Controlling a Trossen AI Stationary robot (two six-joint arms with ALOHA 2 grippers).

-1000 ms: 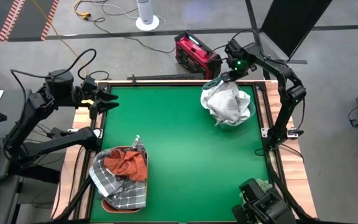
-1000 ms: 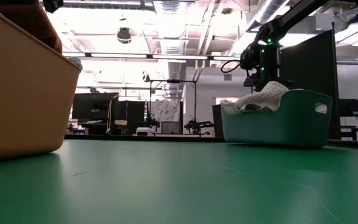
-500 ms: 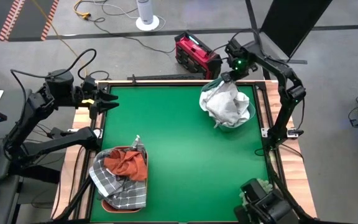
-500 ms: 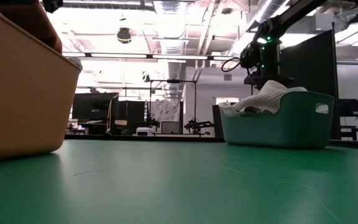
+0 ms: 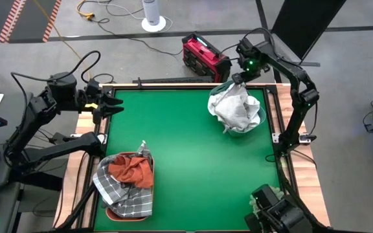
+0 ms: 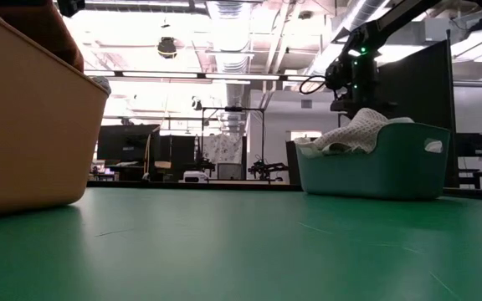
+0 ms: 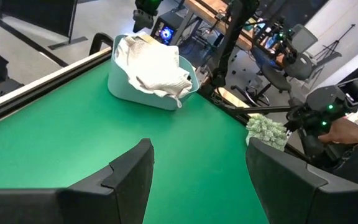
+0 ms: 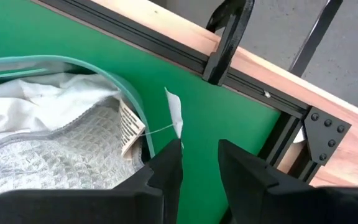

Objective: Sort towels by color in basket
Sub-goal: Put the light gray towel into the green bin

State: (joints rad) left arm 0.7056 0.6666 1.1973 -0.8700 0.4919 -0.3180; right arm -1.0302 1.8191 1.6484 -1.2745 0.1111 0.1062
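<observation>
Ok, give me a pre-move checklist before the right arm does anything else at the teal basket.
1. White towels inside the teal basket: ok, heaped, one fold drooping over the rim.
2. Right gripper empty: ok, fingers apart with nothing between them; a tag on a thread hangs just ahead.
3. Right gripper above the basket's far edge: ok.
4. Left gripper clear of the work: ok, open, at the table's far left edge.
5. Rust-orange towel and grey checked towel in the tan basket: ok.
6. Any towel lying loose on the green mat: ok, none visible.
</observation>
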